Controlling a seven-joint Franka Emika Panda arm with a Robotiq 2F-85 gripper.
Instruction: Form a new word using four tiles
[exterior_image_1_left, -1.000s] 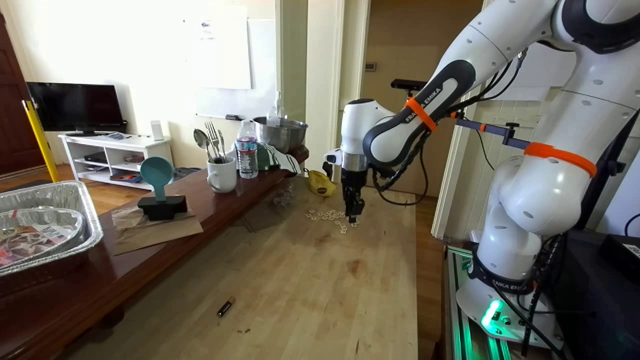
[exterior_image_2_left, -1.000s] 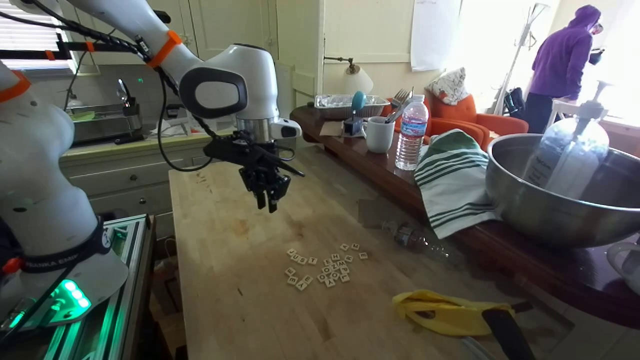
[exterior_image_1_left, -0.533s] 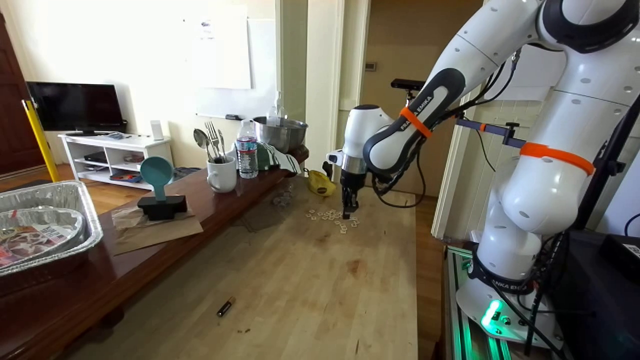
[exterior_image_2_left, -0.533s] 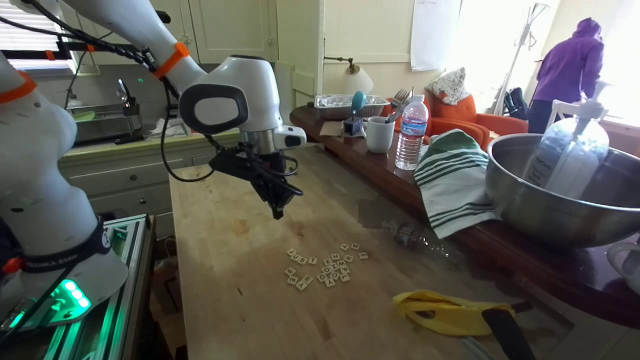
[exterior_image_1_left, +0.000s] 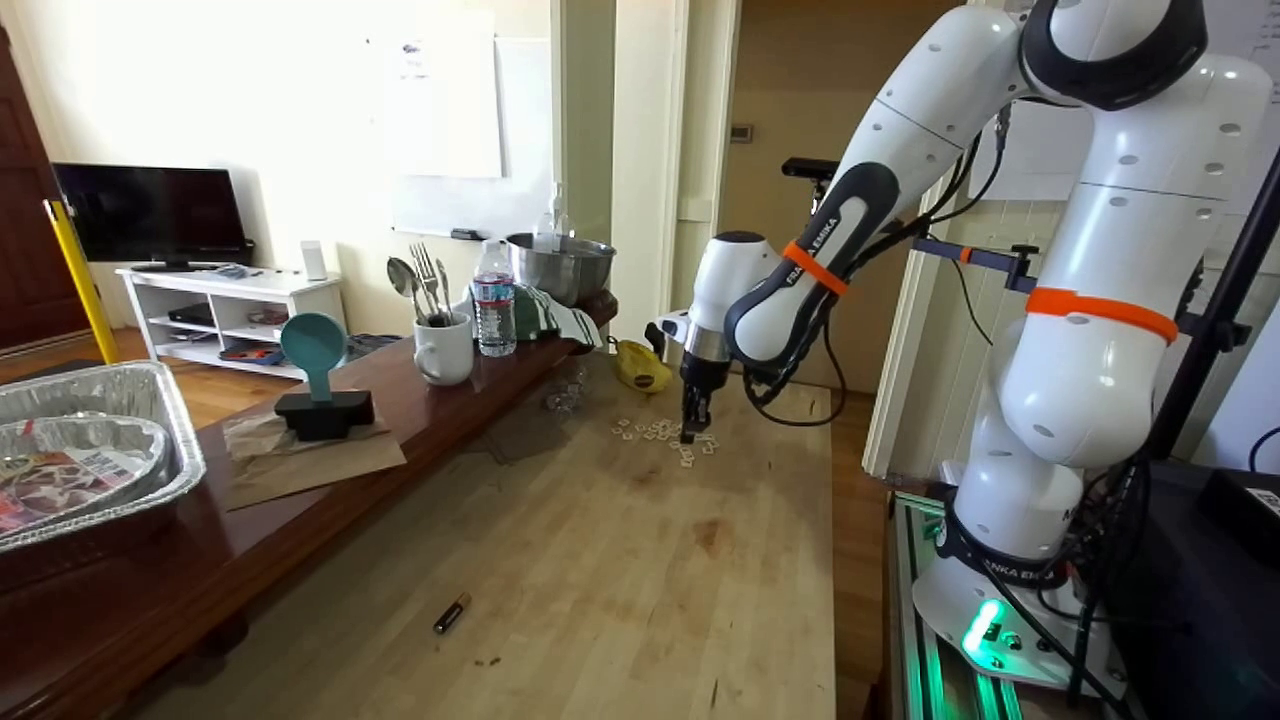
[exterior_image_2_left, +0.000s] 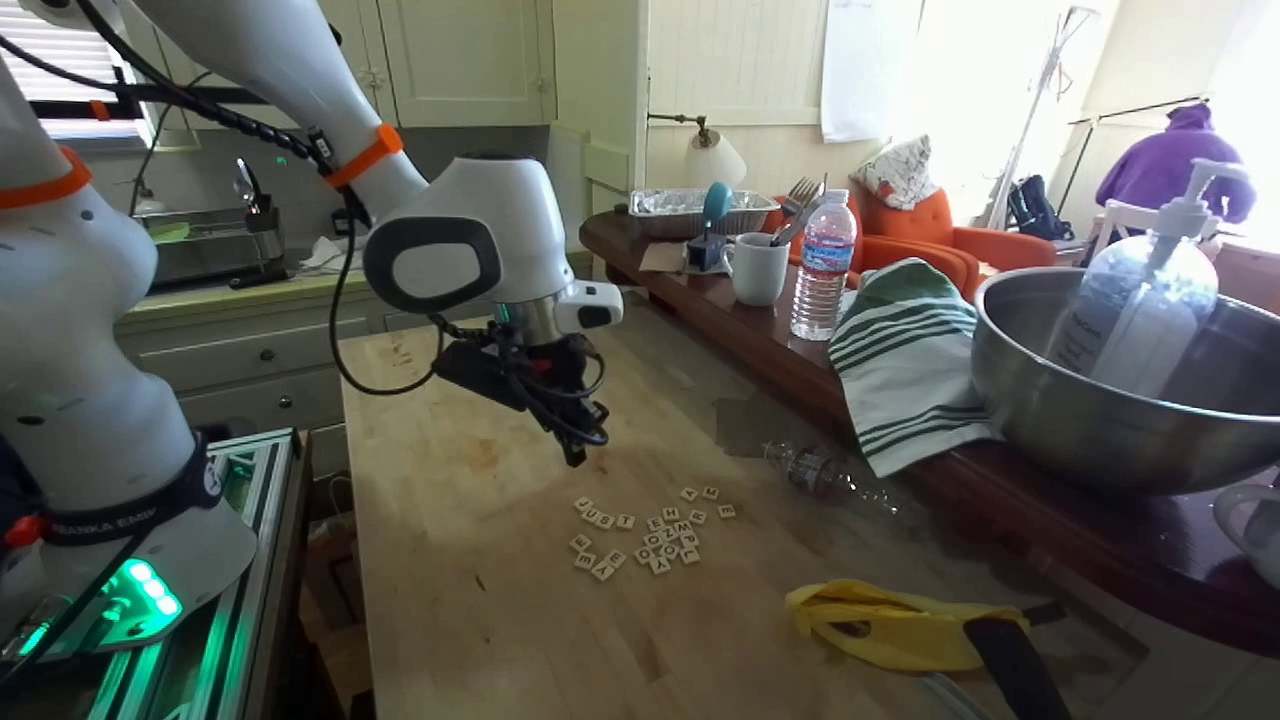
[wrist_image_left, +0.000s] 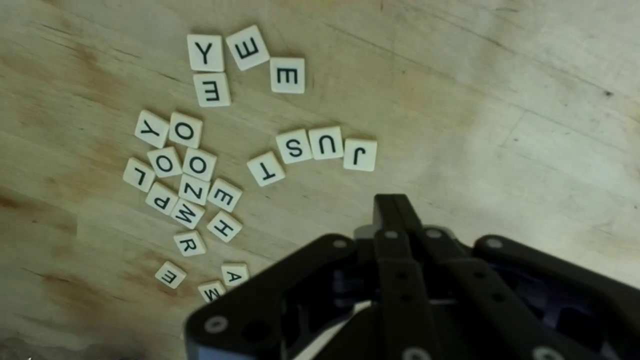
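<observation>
The fingers (wrist_image_left: 383, 217) of the gripper (wrist_image_left: 392, 197) are hovering, pressed together; near them, four tiles (wrist_image_left: 326, 143) on the table (wrist_image_left: 500, 150) are spelling JUST; beyond these, other letter tiles (wrist_image_left: 194, 189) are lying in loose clusters; well apart, in both exterior views, a white mug (exterior_image_1_left: 445, 352) is holding cutlery (exterior_image_1_left: 428, 282)

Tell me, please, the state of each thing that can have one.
Gripper: shut, apparently empty
JUST tiles: face up, in a bent row
Other visible tiles: face up, scattered
Mug: upright, holding cutlery
Water bottle: upright
Lower bottle: on its side
Battery: on its side
Steel bowl: upright, pump bottle inside
Striped towel: draped
Television: dark
Base light: lit green
</observation>
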